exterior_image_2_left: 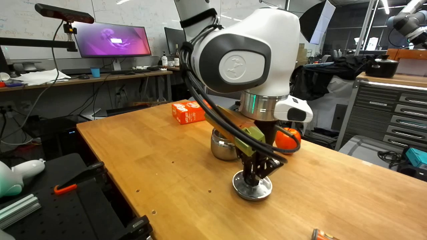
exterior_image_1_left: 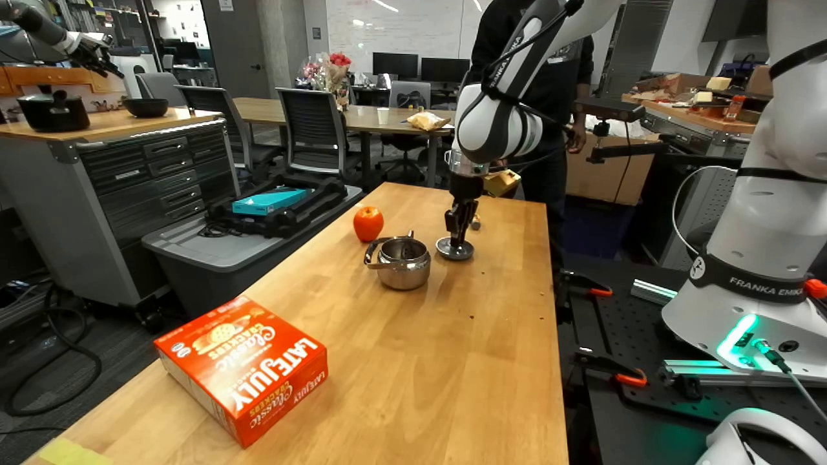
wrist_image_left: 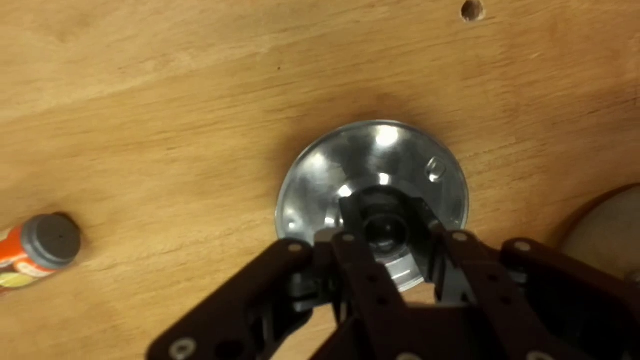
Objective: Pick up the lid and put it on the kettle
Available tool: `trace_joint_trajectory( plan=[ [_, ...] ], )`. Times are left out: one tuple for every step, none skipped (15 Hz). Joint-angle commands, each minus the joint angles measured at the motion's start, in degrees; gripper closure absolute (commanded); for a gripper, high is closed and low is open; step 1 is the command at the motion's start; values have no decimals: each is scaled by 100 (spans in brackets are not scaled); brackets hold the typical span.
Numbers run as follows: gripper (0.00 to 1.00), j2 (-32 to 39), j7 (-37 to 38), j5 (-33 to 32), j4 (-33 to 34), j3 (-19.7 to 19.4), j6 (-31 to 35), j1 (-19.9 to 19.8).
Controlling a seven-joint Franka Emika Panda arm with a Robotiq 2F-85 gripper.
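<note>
The lid (exterior_image_1_left: 456, 254) is a small round silvery disc with a dark knob. It is level, or nearly so, at the table surface; I cannot tell whether it touches the wood. It also shows in an exterior view (exterior_image_2_left: 253, 194) and the wrist view (wrist_image_left: 370, 155). My gripper (wrist_image_left: 386, 206) points down, its fingers closed around the knob; it is also seen in both exterior views (exterior_image_1_left: 455, 239) (exterior_image_2_left: 252, 181). The kettle (exterior_image_1_left: 407, 274) is a squat shiny pot, upright and open-topped, beside the lid. It is partly hidden behind arm cables in an exterior view (exterior_image_2_left: 223, 146), and its edge shows in the wrist view (wrist_image_left: 610, 235).
A red-orange fruit (exterior_image_1_left: 368, 224) stands just behind the kettle. An orange-red cracker box (exterior_image_1_left: 245, 368) lies near one end of the wooden table (exterior_image_1_left: 452, 387). A small orange bottle with a grey cap (wrist_image_left: 35, 250) lies on the lid's other side from the kettle.
</note>
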Motion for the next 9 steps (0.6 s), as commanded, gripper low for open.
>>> trace_joint_trajectory(
  plan=[
    [93,-413,-172,25,-240,50,-63,-87],
    [93,-502,-107,-56,-280,-7,-117,-15],
    [93,-580,-29,-173,-324,-87,-85,70],
    [93,-680,-27,-220,-338,-89,-235,99],
    [93,-793,-36,-264,-387,-79,-275,132],
    [93,-935,-37,-299,-449,-67,-316,178],
    [93,-1105,-35,-348,-515,-53,-398,239],
    [93,-1289,8,-436,-604,-57,-393,344],
    [93,-1429,27,-500,-646,-53,-448,430]
  ],
)
